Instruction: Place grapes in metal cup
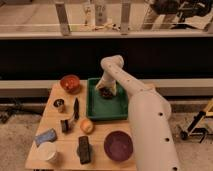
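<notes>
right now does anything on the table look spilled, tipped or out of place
Nothing stands out. The gripper is low in the green tray, right over the grapes. The metal cup appears upright near the left side of the table, and no spill shows on the wood.

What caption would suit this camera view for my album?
Robot's claw poised at the grapes in the green tray, metal cup standing nearby.
</notes>
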You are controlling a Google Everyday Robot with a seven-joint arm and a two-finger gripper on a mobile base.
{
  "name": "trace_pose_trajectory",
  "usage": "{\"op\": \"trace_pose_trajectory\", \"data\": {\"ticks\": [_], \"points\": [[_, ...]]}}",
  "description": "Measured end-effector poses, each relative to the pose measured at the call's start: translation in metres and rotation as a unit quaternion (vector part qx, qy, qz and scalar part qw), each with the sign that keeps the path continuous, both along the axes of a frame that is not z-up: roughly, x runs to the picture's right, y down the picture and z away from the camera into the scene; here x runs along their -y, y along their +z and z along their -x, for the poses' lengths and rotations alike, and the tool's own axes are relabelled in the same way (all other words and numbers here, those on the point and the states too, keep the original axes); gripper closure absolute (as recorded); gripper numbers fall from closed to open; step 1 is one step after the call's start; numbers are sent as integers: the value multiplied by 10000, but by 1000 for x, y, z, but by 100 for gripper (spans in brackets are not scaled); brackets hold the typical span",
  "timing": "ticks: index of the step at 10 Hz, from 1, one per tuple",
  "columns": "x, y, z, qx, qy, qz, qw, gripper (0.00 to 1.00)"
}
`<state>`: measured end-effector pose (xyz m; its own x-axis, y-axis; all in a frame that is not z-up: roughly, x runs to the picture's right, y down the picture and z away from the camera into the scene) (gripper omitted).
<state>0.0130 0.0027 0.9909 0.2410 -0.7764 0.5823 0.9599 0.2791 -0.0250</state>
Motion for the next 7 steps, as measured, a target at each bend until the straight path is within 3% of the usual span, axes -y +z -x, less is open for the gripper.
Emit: {"op": "trace_pose_trajectory", "data": {"ticks": [3, 5, 6, 7], "points": [[-5, 10, 4, -26, -3, -51, 10000, 46], [-7, 14, 5, -171, 8, -67, 9998, 82], [-7, 14, 5, -183, 8, -65, 9998, 94], [-7, 14, 5, -182, 8, -63, 9998, 99]]}}
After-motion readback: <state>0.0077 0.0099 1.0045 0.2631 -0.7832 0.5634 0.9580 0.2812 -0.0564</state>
